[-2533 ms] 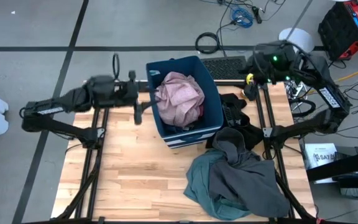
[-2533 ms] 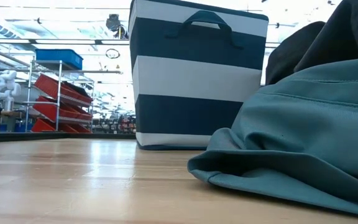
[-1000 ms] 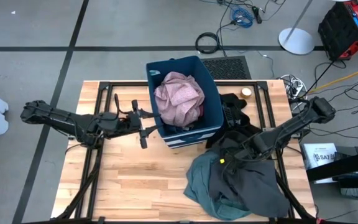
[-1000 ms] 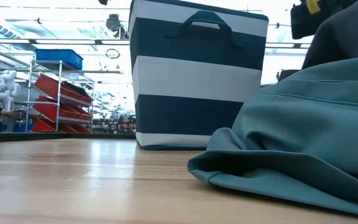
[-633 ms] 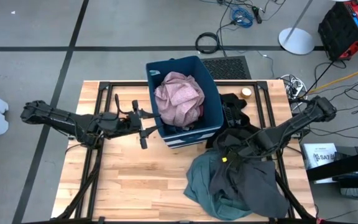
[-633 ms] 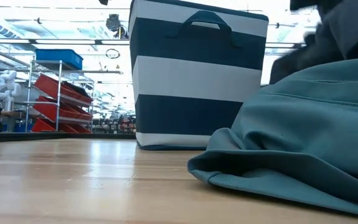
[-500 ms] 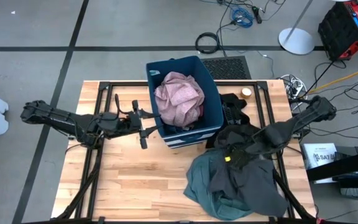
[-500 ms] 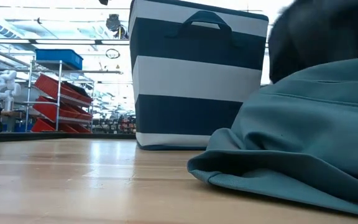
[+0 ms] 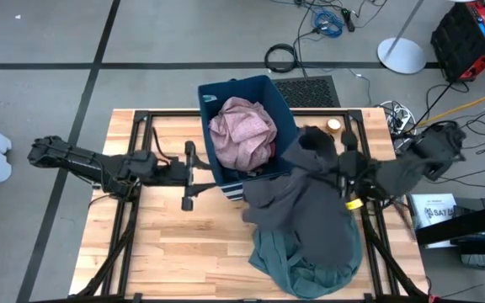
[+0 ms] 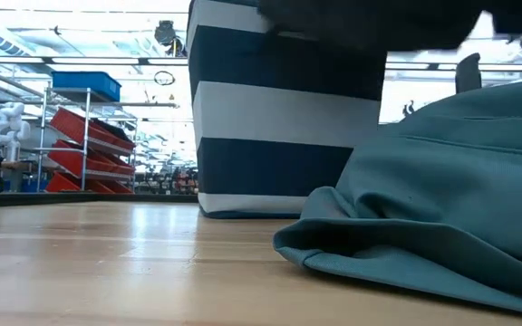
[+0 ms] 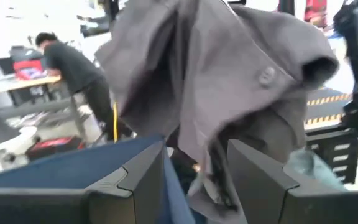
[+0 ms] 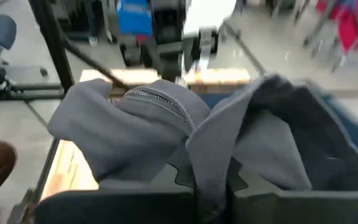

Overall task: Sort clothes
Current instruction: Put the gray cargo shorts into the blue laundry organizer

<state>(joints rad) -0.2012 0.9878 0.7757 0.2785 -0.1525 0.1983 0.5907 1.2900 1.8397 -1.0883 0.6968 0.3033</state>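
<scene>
My right hand [image 9: 341,180] is clamped shut on the dark grey garment [image 9: 306,210], lifted at the bin's [image 9: 286,118] four o'clock, over the grey-green garment [image 9: 293,265] on the bench [image 9: 167,244]. My left hand [image 9: 188,175] waits open at the bin's nine o'clock.

A dark grey garment [image 11: 229,81] hangs in the air, bunched into folds, with a round button on its cloth and a loose strip trailing from its lower edge. Beneath it runs the navy-blue bin [image 11: 73,169] rim. The left gripper [image 11: 194,180] has its two dark fingers [image 11: 132,183] standing apart, with nothing between them. In the room beyond, a person [image 11: 76,71] in a dark top bends over a table.
</scene>
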